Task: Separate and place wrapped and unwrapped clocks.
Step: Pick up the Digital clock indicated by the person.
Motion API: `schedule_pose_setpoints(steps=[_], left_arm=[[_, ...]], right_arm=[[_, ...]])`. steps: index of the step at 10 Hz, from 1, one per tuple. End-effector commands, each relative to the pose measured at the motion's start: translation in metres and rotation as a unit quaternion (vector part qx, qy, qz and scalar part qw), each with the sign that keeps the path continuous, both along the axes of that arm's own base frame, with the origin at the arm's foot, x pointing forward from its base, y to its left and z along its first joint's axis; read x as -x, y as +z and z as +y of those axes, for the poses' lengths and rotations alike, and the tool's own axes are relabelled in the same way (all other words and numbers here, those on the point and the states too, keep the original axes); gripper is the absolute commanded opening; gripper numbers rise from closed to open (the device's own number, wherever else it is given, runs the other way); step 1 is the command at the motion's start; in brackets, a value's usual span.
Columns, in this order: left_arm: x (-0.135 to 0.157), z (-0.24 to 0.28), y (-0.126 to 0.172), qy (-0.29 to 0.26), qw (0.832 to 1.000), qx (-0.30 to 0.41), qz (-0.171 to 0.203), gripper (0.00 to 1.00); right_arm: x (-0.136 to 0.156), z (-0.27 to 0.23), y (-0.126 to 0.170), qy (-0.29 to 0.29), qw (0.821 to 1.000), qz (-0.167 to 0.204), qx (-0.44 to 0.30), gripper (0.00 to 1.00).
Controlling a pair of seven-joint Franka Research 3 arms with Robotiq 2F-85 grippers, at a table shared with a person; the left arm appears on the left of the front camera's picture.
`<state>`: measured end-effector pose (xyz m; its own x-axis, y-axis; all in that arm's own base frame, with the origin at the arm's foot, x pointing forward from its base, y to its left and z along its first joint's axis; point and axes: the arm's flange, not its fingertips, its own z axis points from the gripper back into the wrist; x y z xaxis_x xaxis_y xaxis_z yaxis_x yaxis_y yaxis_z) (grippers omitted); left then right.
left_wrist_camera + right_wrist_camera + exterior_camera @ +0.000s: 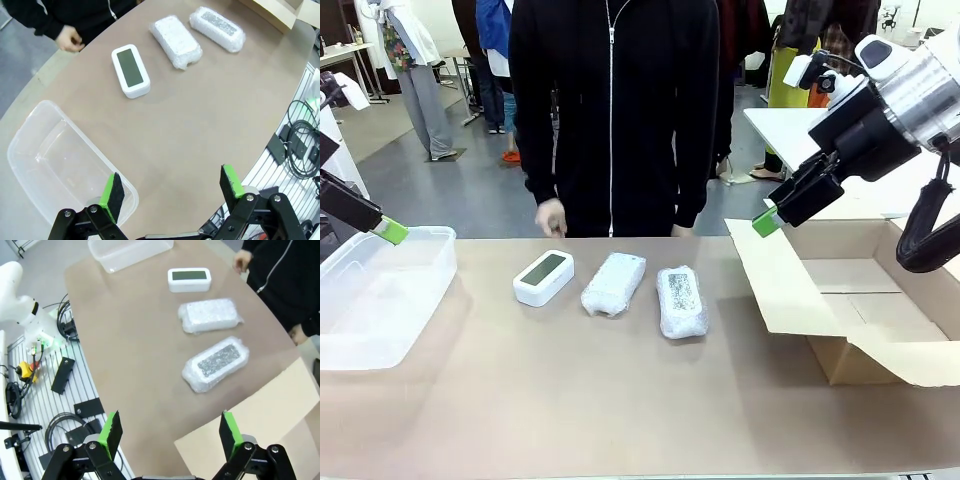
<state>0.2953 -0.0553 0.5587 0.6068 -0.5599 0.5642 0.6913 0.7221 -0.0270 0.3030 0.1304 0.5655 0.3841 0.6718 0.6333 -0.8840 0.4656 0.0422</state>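
All 3 clocks lie in a row near the far edge of the table (620, 400), roughly midway along it, apart from each other. The bare white clock (543, 277) is nearest the clear plastic tub (430, 265) at the left edge. Next comes the plain wrapped bundle (613, 284), then the bundle with the dark speckled panel (682, 301), nearest the open cardboard box (775, 280) at the right edge. A person's hand (551, 216) hangs behind the far edge, touching nothing.

The left gripper (171, 184) hangs above the tub's end of the table, jaws spread wide and empty. The right gripper (170, 426) hangs over the box flap, equally wide and empty.

Sorting looks not yet begun: tub and box hold no clock. A sensible opening is the left arm descending on the bare clock, jaws across its short sides. The bubble wrap will probably give under the pads, so those 2 bundles want a centred grip.
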Motion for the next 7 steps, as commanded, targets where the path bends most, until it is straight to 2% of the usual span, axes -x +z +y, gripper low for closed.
schedule_pose_setpoints(steps=[1,7], left_arm=[[0.0001,0.0,0.0006,0.006,1.0,0.001,0.001,1.0],[0.0001,0.0,0.0006,0.006,1.0,0.001,0.001,1.0]], right_arm=[[0.0009,-0.0022,-0.0003,0.001,1.0,0.005,-0.001,1.0],[0.0009,-0.0022,-0.0003,0.001,1.0,0.005,-0.001,1.0]])
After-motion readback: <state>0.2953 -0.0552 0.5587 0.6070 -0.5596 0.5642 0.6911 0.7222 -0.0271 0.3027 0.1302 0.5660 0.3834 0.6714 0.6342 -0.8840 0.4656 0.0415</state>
